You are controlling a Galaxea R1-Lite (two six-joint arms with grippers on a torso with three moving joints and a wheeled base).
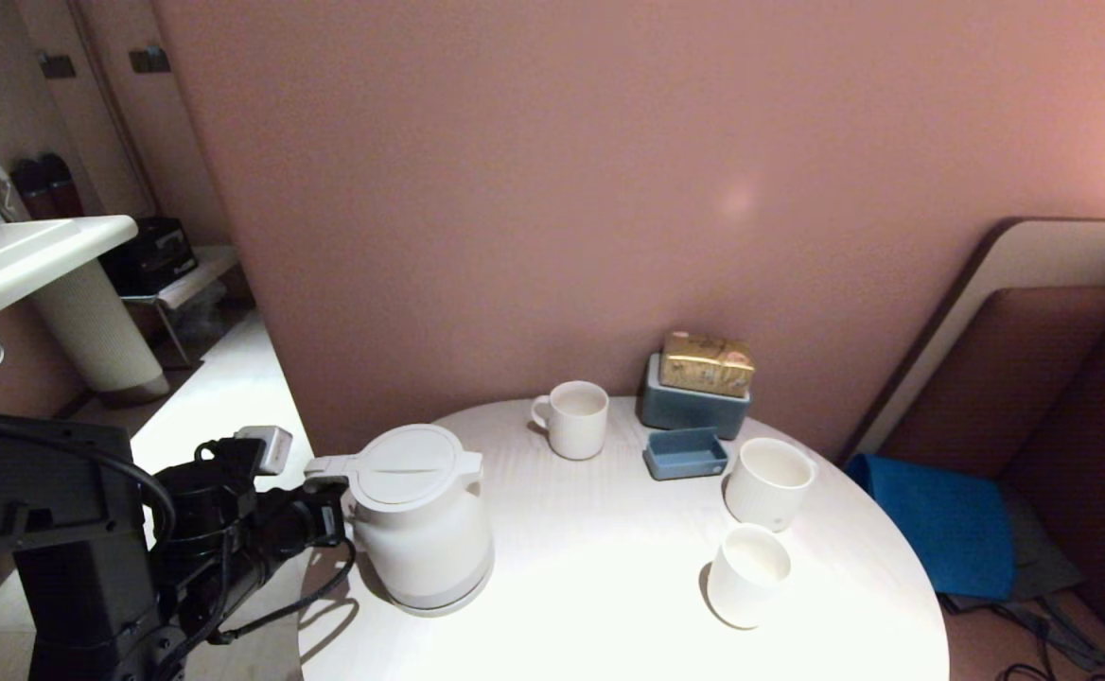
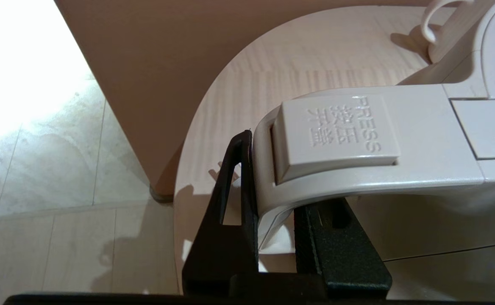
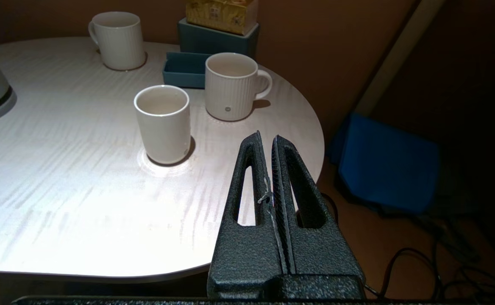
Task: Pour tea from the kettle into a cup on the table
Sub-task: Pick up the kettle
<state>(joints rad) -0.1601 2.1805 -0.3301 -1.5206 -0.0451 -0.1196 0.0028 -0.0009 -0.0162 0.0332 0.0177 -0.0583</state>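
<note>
The white kettle (image 1: pixel 420 530) stands upright, lid shut, near the left edge of the round white table (image 1: pixel 609 586). My left gripper (image 1: pixel 330 515) reaches in from the left and is shut on its loop handle (image 2: pixel 357 169), one finger on each side just below the PRESS button. The cup (image 1: pixel 746 575), small, smooth and without a handle, stands at the front right of the table (image 3: pixel 82 190); this cup (image 3: pixel 162 123) looks empty. No tea shows. My right gripper (image 3: pixel 268 140) is shut on nothing, beside the table's right edge and outside the head view.
A wider ribbed mug (image 1: pixel 768 482) stands just behind the cup, and another mug (image 1: pixel 576 419) stands at the back. A blue box with a gold packet (image 1: pixel 696 388) and a small blue tray (image 1: pixel 685 454) sit against the wall. A blue cushion (image 1: pixel 940 520) and cables lie right of the table.
</note>
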